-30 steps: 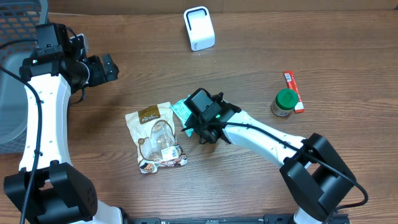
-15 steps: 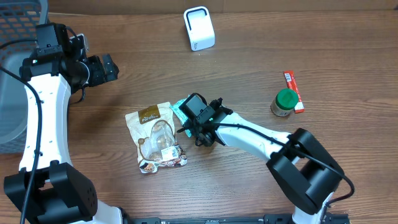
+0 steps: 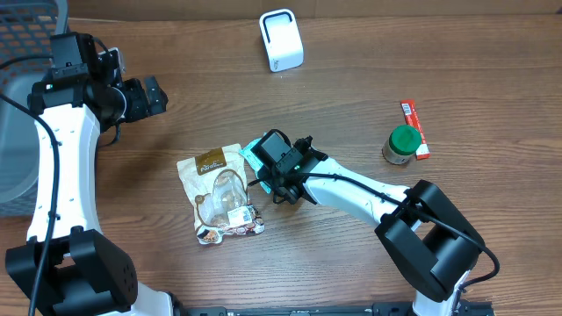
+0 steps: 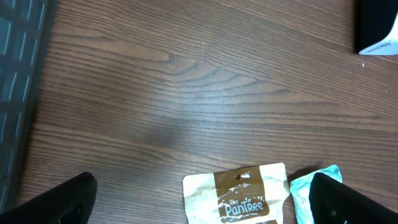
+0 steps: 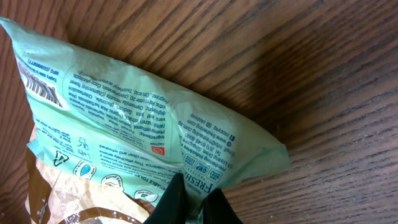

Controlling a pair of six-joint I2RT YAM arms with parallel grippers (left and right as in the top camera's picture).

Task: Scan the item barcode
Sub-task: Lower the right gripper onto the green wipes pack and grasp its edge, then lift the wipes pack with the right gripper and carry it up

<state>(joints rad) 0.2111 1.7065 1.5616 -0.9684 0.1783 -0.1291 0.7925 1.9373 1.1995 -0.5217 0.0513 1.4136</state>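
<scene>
A pale teal packet (image 3: 254, 156) lies on the wooden table beside a brown-and-cream pouch (image 3: 219, 193). My right gripper (image 3: 270, 182) is shut on the packet's (image 5: 137, 118) edge, its dark fingertips (image 5: 171, 200) pinching the film. A barcode (image 5: 40, 87) shows on the packet's upper left face in the right wrist view. The white scanner (image 3: 281, 39) stands at the back centre, far from the packet. My left gripper (image 3: 145, 96) hangs open and holds nothing at the left, above the pouch (image 4: 239, 196).
A green-lidded jar (image 3: 402, 145) and a red stick packet (image 3: 414, 127) sit at the right. A grey basket (image 3: 22, 105) stands at the left edge.
The right gripper shifted slightly left over the teal packet and closed its jaws on the packet's edge. The left arm has not moved.
</scene>
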